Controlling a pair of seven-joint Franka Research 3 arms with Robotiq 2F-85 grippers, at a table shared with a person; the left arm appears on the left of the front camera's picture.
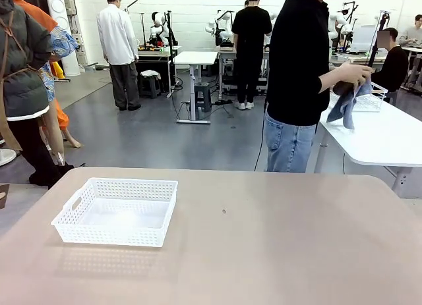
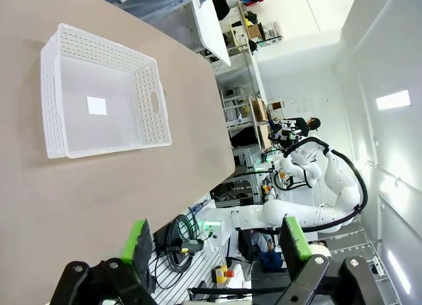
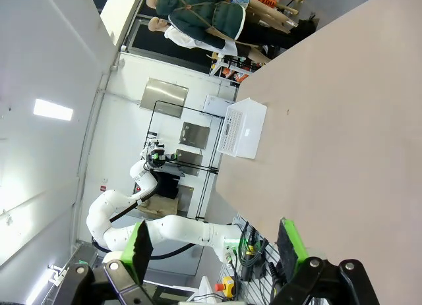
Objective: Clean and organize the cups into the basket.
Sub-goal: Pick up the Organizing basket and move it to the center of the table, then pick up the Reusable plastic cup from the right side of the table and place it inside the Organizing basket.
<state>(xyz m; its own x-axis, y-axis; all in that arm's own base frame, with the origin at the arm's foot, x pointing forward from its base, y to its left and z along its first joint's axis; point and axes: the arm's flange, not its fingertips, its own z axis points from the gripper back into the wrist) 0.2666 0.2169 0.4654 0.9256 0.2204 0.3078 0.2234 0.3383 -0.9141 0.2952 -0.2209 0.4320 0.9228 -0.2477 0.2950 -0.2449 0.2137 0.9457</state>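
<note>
Here, basket (image 1: 109, 234), L claw (image 2: 215, 229), R claw (image 3: 213, 227) spread

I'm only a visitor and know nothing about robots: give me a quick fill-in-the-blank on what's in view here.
1. The white basket on the tan table is ____: nothing lies in it.
2. It sits toward the robot's ____ side.
3. The person beyond the table rubs something with a blue-grey ____.
4. The left gripper and the right gripper both stand ____.
Missing words: empty, left, cloth, open.
</note>
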